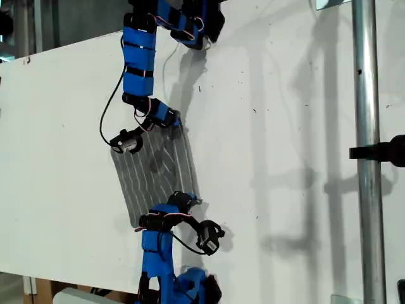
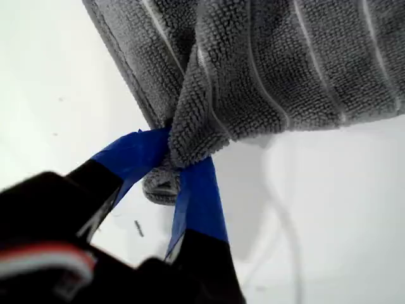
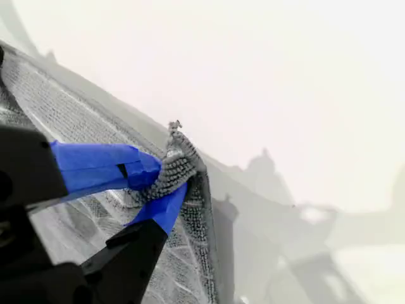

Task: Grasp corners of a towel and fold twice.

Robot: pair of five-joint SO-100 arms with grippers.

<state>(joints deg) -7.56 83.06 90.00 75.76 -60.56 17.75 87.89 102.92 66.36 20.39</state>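
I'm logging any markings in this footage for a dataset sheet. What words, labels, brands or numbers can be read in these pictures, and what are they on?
None: no readable text in any view.
The towel shows only pale stripes.
The blue tape on my first claw and my second claw is blank.
The white table carries only small dark specks, not characters.
The arm near the exterior view's bottom shows no legible label.

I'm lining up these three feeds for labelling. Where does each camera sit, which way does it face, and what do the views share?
Exterior view: off the arms, above the white table, looking down on the towel with a blue arm at each end.
First wrist view: on my first gripper, looking along its blue-taped jaws, which pinch a towel corner.
Second wrist view: on my second gripper, looking along its jaws, shut on another towel corner.
Shared: all three show the grey striped towel and the white table.
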